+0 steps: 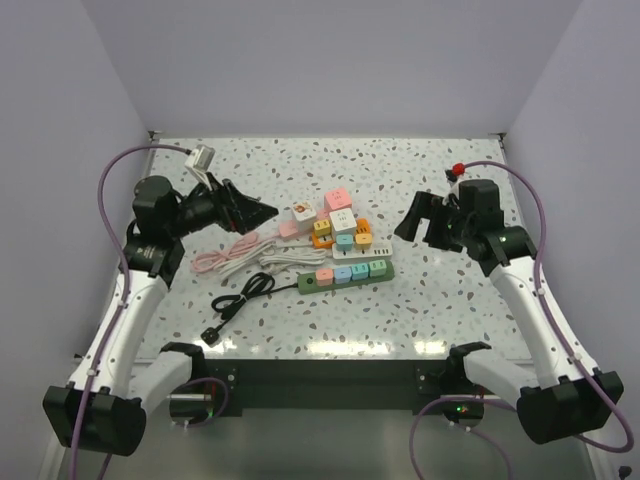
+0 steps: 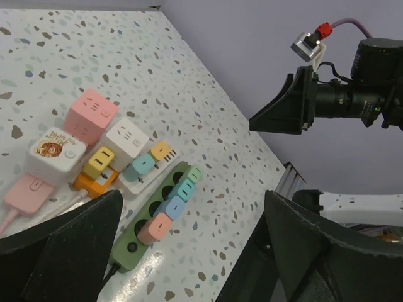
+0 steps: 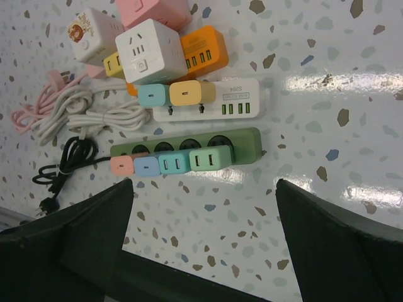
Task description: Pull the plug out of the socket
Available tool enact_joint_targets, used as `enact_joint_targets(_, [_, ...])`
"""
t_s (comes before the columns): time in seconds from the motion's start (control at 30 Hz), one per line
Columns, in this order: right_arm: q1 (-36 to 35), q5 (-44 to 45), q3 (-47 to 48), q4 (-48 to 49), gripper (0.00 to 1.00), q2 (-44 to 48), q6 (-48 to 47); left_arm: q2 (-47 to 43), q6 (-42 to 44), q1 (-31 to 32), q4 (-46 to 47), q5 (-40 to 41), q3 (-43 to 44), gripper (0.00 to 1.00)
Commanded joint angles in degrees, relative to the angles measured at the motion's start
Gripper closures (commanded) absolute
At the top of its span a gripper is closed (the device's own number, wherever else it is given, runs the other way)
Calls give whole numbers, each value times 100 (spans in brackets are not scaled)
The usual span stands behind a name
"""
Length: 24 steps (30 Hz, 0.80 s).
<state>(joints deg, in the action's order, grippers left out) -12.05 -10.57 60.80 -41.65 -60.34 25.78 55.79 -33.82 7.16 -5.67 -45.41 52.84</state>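
This looks like a robot lab, with a small test booth in it. Plain pale walls (image 1: 330,70) stand at the back and on both sides of a speckled tabletop (image 1: 450,310). Two white and black robot arms are fixed at its near edge, the left arm (image 1: 130,310) and the right arm (image 1: 535,300). Thin purple cables (image 1: 101,190) loop from them. A little camera (image 1: 203,158) sits on the left arm's wrist. A dark frame (image 1: 320,375) runs between the arm bases. Bright power strips (image 1: 345,272) lie bunched in the middle of the tabletop, with their cords beside them.
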Motion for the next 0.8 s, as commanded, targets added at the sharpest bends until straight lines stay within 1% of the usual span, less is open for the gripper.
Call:
enact_joint_targets(0.0, [-25, -191, 248, -115, 2, 119, -196, -139, -55, 31, 430, -726, 8, 0])
enact_joint_targets(0.03, [-25, -130, 275, -159, 1, 66, -266, -104, 189, 31, 722, -1185, -176, 0])
enact_joint_targets(0.07, [-25, -95, 301, -203, 1, 48, -310, -60, -26, 31, 1204, -1799, -804, 0])
enact_joint_targets(0.1, [-25, -60, 345, -299, 1, 5, -345, 193, -437, 31, 2897, -2092, -1176, 0])
enact_joint_targets(0.13, [-34, 1, 389, -378, 1, -30, -389, 422, -832, 49, 3096, -2208, -1371, 0])
enact_joint_targets(0.17, [-25, 124, 441, -484, 1, -153, -424, 685, -358, 145, 2576, -2209, -990, 0])
enact_joint_targets(0.2, [-25, 151, 512, -650, 1, -206, -468, 1062, 500, 311, 309, -1618, -542, 0])
enact_joint_targets(0.23, [-25, 204, 521, -704, 1, -250, -538, 1179, 2248, 1078, -688, -863, -42, 0])
enact_joint_targets(0.27, [-34, 256, 521, -765, 1, -346, -556, 1293, 2753, 1599, -1264, 597, 677, 0])
enact_joint_targets(0.3, [-34, 266, 495, -827, 1, -373, -609, 1546, 3072, 2022, -1766, 1090, 910, 0])
enact_joint_targets(0.33, [-43, 274, 469, -836, 1, -408, -618, 1697, 3449, 2470, -1936, 1383, 1252, 0])
enact_joint_targets(0.47, [-69, 231, 442, -854, 1, -523, -627, 2513, 4277, 2887, -2726, 2569, 1729, 1])
enact_joint_targets(0.5, [-69, 205, 433, -836, 1, -523, -627, 2611, 4592, 3157, -2798, 2720, 1765, 0])
enact_joint_targets(0.53, [-78, 204, 424, -819, 1, -523, -627, 2699, 4734, 3299, -2895, 2887, 1835, 0])
enact_joint_targets(0.57, [-78, 222, 416, -827, 1, -549, -636, 2866, 4910, 3536, -3044, 3271, 1853, 1])
enact_joint_targets(0.67, [-78, 222, 390, -828, 1, -576, -627, 3156, 5096, 3740, -3081, 3870, 1748, 2])
enact_joint_targets(0.77, [-78, 134, 293, -731, 1, -576, -592, 3332, 5236, 3872, -2774, 4092, 1484, 4])
